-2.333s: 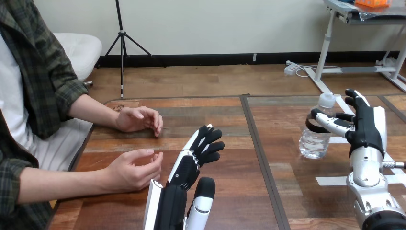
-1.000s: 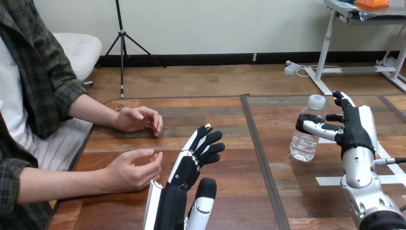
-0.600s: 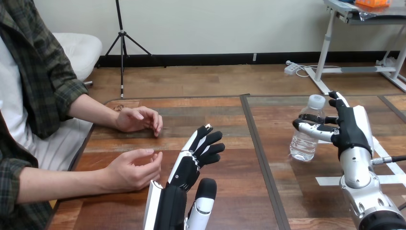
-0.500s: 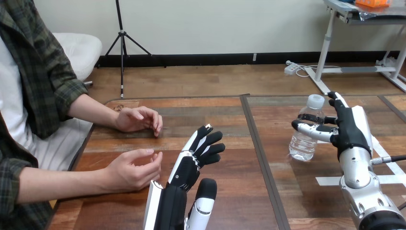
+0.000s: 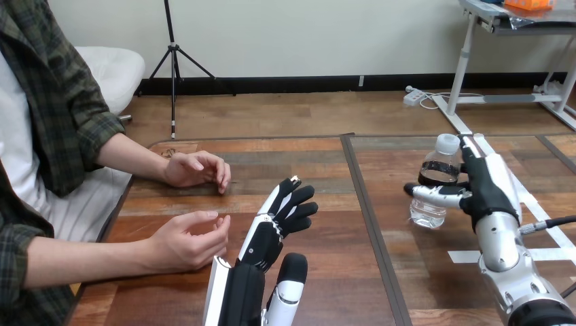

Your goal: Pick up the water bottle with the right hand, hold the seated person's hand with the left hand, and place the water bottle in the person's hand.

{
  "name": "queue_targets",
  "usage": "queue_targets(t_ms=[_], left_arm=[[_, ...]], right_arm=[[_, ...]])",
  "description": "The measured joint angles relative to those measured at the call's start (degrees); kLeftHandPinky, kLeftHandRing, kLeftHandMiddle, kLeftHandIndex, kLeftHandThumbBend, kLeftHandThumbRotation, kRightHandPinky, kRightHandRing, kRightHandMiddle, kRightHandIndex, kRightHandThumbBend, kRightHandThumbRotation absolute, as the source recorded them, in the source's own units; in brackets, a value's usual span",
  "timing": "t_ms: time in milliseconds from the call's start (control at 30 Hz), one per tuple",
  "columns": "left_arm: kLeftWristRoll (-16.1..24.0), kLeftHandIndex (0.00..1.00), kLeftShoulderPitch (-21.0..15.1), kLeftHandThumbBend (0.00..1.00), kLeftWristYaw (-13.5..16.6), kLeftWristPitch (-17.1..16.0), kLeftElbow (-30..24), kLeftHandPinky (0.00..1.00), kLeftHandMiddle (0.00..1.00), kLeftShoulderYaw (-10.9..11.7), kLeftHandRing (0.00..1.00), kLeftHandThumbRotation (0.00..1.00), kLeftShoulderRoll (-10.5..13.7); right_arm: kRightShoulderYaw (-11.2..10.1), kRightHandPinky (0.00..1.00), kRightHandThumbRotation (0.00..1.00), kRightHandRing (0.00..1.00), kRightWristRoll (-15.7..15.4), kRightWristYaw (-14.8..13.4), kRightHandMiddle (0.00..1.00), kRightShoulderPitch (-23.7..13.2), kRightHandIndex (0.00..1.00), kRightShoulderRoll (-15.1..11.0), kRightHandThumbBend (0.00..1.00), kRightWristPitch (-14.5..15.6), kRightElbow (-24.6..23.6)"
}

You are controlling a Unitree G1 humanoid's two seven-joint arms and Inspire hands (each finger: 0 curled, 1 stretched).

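We judge that the first step, the pick-up, is not yet done: our right hand (image 5: 479,190) is open beside the water bottle (image 5: 435,178), with the thumb low across its front and a black band round it higher up. The bottle is upright on the right half of the table (image 5: 326,285). Its base touches the wood. Our left hand (image 5: 272,231) is open, with the fingers nearly straight and a little spread, and it holds nothing. It is near the middle of the table, close beside the person's lower hand (image 5: 193,241) but apart from it. That hand lies on its side, loosely curled, and the person's upper hand (image 5: 197,168) rests farther back on the table. So the holding step is not yet done. In our judgement the next move calls for two things: the left hand must reach leftward and take the lower hand gently, and the right hand must grip the bottle firmly and carry it well to the left, upright.
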Motion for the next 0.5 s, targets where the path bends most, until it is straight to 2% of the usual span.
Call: queue_targets(t_ms=[500], left_arm=[[0.17, 0.9, 0.07, 0.45, 0.24, -0.01, 0.0, 0.77, 0.85, 0.03, 0.81, 0.94, 0.0]], right_arm=[[0.7, 0.92, 0.03, 0.99, -0.49, 0.69, 0.99, -1.42, 0.96, -0.39, 0.75, -2.33, 4.51]])
